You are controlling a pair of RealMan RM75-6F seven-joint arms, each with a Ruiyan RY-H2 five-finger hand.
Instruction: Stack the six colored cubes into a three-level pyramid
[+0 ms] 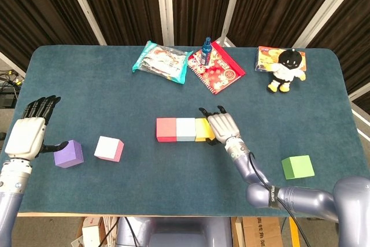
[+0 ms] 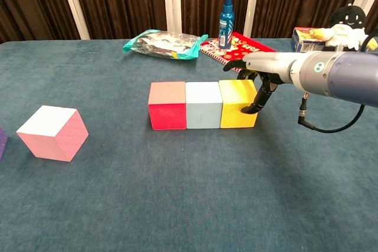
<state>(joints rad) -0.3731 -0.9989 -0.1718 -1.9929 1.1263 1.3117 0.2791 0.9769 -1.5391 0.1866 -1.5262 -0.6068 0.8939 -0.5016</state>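
A red cube [image 1: 167, 129], a light blue cube [image 1: 185, 129] and a yellow cube [image 1: 202, 128] stand side by side in a row mid-table. My right hand [image 1: 221, 126] lies against the yellow cube's right side, fingers spread, the thumb at its front face and the other fingers behind it; it holds nothing. Far left, my left hand [image 1: 28, 133] hovers with its fingers apart, just beside a purple cube [image 1: 69, 154]. A pink cube [image 1: 108, 148] sits to the right of the purple one. A green cube [image 1: 298, 167] lies alone near the front right.
Along the far edge lie a snack bag [image 1: 161, 61], a blue spray bottle [image 1: 207, 45] on a red booklet [image 1: 219, 70], and a plush toy [image 1: 286, 69] on a book. The table's front edge runs close below the purple and green cubes.
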